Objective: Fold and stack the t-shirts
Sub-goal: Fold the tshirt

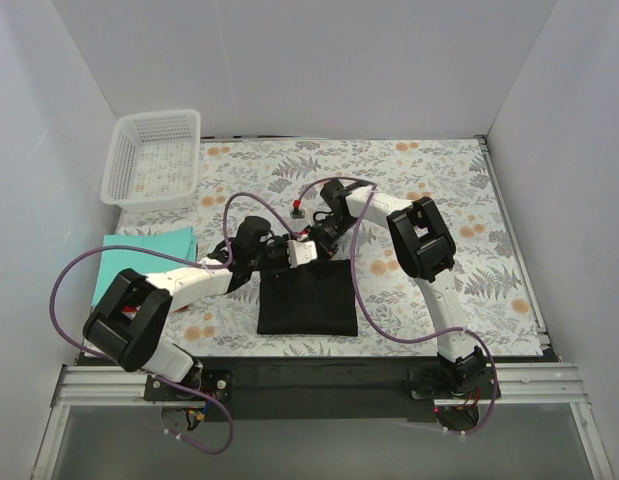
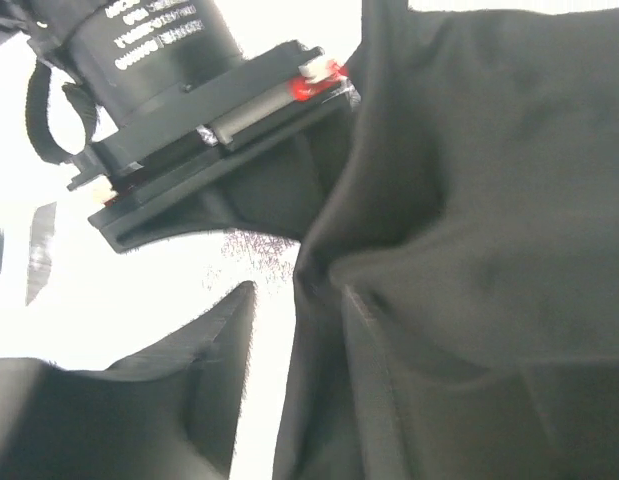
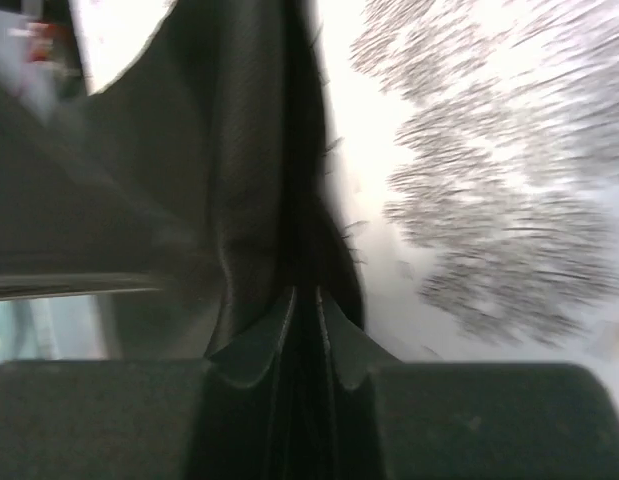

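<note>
A black t-shirt (image 1: pixel 307 300) lies folded into a rectangle on the table in front of the arms. Both grippers meet at its far edge. My left gripper (image 1: pixel 301 256) has its jaws apart; in the left wrist view (image 2: pixel 294 300) a bright gap shows between the fingers, and black cloth (image 2: pixel 489 200) drapes against the right finger. My right gripper (image 1: pixel 325 238) stands just behind it. In the right wrist view its fingertips (image 3: pixel 304 297) are nearly together on a fold of the black cloth (image 3: pixel 249 180). A teal t-shirt (image 1: pixel 139 255) lies folded at the left.
A white lattice basket (image 1: pixel 154 155) sits at the back left corner. The table carries a leaf-patterned cover (image 1: pixel 439 190). Purple cables loop from both arms over the table. White walls close in the left, back and right sides.
</note>
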`<state>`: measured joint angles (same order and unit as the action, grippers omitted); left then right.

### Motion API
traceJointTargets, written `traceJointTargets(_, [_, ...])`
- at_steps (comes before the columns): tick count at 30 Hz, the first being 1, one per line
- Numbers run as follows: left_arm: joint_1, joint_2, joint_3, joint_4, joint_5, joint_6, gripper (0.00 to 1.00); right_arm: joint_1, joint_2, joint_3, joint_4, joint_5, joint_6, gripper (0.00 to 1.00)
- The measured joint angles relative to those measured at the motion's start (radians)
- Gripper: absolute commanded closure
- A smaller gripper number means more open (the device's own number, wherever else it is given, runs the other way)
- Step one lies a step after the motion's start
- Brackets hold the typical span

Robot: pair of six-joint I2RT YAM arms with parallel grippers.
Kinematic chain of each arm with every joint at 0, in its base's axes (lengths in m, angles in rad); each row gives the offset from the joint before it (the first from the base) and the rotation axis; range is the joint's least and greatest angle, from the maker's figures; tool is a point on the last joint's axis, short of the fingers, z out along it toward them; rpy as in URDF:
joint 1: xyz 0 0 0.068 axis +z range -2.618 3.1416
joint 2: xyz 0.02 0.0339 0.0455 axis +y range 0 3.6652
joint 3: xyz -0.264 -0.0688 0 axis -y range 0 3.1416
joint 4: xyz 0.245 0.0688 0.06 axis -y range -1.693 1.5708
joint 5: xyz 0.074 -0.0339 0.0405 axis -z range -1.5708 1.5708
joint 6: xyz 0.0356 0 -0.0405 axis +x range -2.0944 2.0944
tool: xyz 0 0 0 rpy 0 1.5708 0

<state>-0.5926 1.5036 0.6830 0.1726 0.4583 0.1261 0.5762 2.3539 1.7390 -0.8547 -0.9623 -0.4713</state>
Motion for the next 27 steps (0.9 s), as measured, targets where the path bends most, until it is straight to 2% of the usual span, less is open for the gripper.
traceJointTargets(5, [0.042,-0.135,0.075,-0.206,0.06,-0.093,0.53,0.001,-0.034,0.077,-0.011,0.156,-0.026,0.62])
traceJointTargets(11, [0.222,-0.138,0.233,-0.467,0.209,-0.188,0.48,-0.01,-0.101,0.129,-0.032,0.303,-0.076,0.51])
traceJointTargets(15, [0.299,-0.017,0.31,-0.616,0.265,-0.236,0.47,-0.042,-0.128,0.152,-0.074,0.348,-0.112,0.46])
traceJointTargets(16, [0.308,0.023,0.33,-0.652,0.276,-0.242,0.46,-0.055,-0.133,0.152,-0.092,0.354,-0.12,0.39])
traceJointTargets(19, [0.322,0.144,0.4,-0.749,0.299,-0.249,0.45,-0.098,-0.138,0.143,-0.145,0.355,-0.15,0.32])
traceJointTargets(22, [0.323,0.237,0.449,-0.809,0.303,-0.254,0.44,-0.139,-0.158,0.087,-0.176,0.356,-0.19,0.32])
traceJointTargets(27, [0.323,0.298,0.46,-0.831,0.27,-0.255,0.44,-0.154,-0.175,0.013,-0.22,0.357,-0.236,0.34])
